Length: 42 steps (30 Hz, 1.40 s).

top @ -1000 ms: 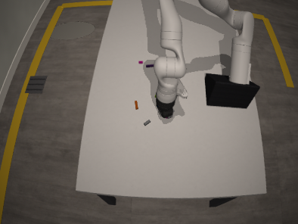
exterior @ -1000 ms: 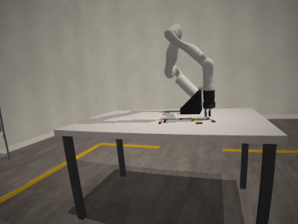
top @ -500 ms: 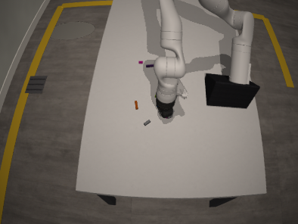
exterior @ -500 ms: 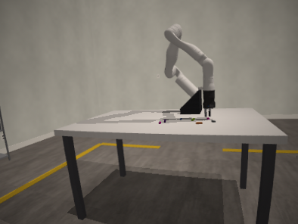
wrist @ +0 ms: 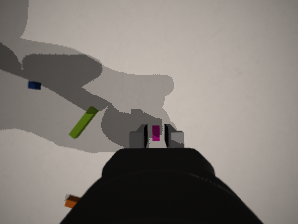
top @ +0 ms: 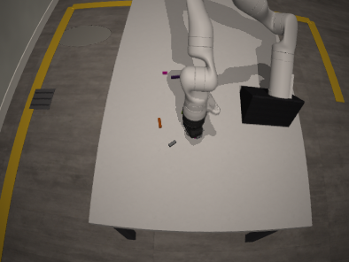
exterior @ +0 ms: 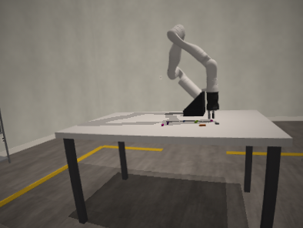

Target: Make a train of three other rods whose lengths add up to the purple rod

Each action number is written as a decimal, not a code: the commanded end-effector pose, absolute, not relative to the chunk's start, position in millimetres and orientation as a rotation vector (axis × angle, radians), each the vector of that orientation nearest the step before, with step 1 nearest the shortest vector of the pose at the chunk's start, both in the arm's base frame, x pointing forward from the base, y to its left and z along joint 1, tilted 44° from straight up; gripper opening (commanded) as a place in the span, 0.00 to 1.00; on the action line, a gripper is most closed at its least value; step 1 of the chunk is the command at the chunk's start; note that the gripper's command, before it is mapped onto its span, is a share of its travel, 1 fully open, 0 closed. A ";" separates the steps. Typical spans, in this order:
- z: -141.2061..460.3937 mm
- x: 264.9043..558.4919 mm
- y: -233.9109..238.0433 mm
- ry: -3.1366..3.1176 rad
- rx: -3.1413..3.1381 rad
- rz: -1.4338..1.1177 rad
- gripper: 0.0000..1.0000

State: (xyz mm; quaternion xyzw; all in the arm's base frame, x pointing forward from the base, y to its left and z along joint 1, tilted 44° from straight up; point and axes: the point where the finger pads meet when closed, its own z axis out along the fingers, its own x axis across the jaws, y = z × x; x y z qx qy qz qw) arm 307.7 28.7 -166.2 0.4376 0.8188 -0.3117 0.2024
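Observation:
My gripper (exterior: 211,116) (wrist: 156,132) is part open and empty, pointing down just above a magenta rod (exterior: 211,121) (wrist: 156,133). In the wrist view that rod lies lengthwise between the fingers' lines, with a gap on each side. A grey rod (top: 172,143) (exterior: 217,123) and an orange rod (top: 159,123) (exterior: 202,125) (wrist: 71,201) lie apart nearby. A lime rod (exterior: 196,122) (wrist: 83,123) lies slanted, mostly hidden by the arm in the top view. A blue rod (wrist: 34,85) lies beyond it. The purple rod (top: 175,77) (exterior: 168,122) and another magenta rod (top: 165,73) (exterior: 162,125) lie farther away.
The black wedge-shaped base mount (top: 267,108) (exterior: 194,105) stands on the table (top: 199,195) (exterior: 115,131) beside the arm. The arm and its shadow cover part of the rod area in the top view.

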 end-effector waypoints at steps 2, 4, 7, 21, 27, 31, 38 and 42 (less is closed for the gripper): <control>-166.0 308.1 29.7 2.286 1.221 -0.868 0.54; -166.0 308.1 29.7 2.286 1.221 -0.868 0.54; -166.0 308.1 29.7 2.286 1.221 -0.868 0.54; -166.0 308.1 29.7 2.286 1.221 -0.868 0.54; -166.0 308.1 29.7 2.286 1.221 -0.868 0.54; -166.1 308.1 29.6 2.286 1.221 -0.868 0.54; -167.5 308.2 28.3 2.286 1.221 -0.868 0.54; -169.9 308.4 26.0 2.286 1.221 -0.868 0.54</control>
